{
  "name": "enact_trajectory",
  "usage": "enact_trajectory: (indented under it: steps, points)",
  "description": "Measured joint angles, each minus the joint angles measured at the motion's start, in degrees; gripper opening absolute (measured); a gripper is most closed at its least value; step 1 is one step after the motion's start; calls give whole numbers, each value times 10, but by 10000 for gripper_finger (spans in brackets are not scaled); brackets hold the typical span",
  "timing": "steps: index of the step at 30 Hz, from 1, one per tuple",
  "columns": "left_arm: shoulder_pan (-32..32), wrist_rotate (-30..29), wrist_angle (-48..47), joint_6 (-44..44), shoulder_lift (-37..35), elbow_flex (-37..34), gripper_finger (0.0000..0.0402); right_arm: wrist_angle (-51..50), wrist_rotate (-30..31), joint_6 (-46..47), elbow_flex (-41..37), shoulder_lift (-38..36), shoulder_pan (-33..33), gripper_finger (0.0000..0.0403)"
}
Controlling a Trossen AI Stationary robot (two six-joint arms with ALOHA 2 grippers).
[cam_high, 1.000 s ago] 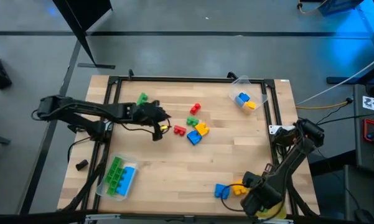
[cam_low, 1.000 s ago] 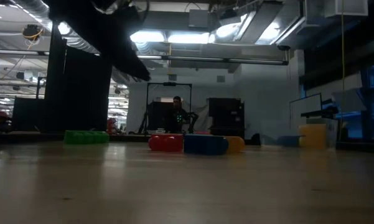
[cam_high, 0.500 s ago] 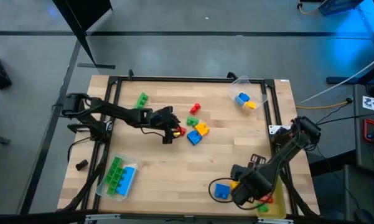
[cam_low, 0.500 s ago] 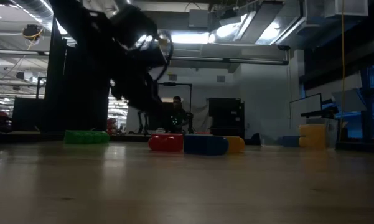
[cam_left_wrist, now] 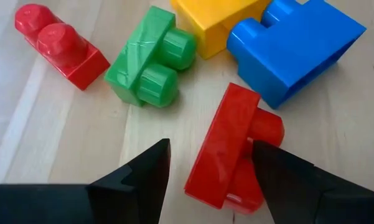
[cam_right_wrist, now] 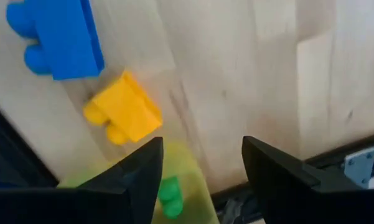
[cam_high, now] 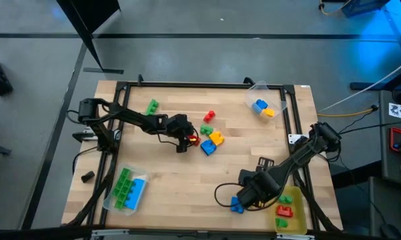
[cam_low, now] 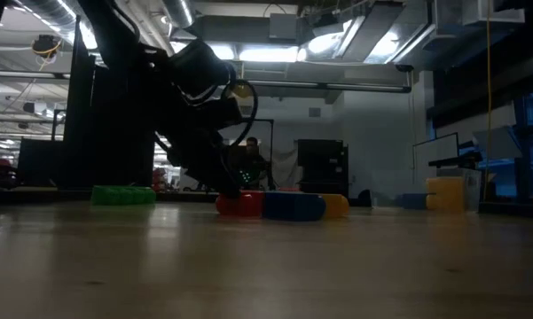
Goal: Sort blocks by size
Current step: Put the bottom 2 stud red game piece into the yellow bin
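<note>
Several blocks lie mid-table: a red brick point(cam_left_wrist: 227, 149), a green one point(cam_left_wrist: 149, 62), a second red one point(cam_left_wrist: 59, 46), a yellow one point(cam_left_wrist: 211, 18) and a blue one point(cam_left_wrist: 292, 46). My left gripper point(cam_left_wrist: 211, 149) is open and slants down, one finger on each side of the first red brick point(cam_high: 193, 139). My right gripper point(cam_right_wrist: 202, 149) is open over bare wood near the front edge, beside a blue block point(cam_right_wrist: 59, 37) and a yellow block point(cam_right_wrist: 121, 109). A lone green block point(cam_high: 151, 105) lies far left. My left gripper stands with its fingers point(cam_left_wrist: 280, 177) on either side of the red brick's long body point(cam_left_wrist: 221, 143), coming from above at a slant. The brick lies on its side on the table. I cannot tell whether either finger touches it.
A clear tray point(cam_high: 128, 189) at the near left holds green and blue blocks. Another clear tray point(cam_high: 263, 107) at the far right holds blue and yellow ones. A yellow tray point(cam_high: 288, 210) at the near right corner holds red and green blocks. A black frame edges the table.
My left gripper has come down and gone toward the table's right, from above and just left of the red brick by the cluster to that brick. My right gripper has gone along the near edge toward the left, turning about its own axis and uncovering the yellow tray. No block has moved.
</note>
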Motion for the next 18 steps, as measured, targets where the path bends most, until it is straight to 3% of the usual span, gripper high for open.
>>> enact_trajectory:
  steps: [7, 13, 18]
  points:
    - [-1, 24, -7, -1, -2, 0, 160, 64, 74, -57, 0, 0, -24, 220]
    - [-2, 32, -7, -23, -4, -1, 93, 128, 79, -123, 0, 0, -46, 220]
    - [-2, 34, 10, -53, -7, -2, 65, 161, 96, -152, 0, 0, -57, 220]
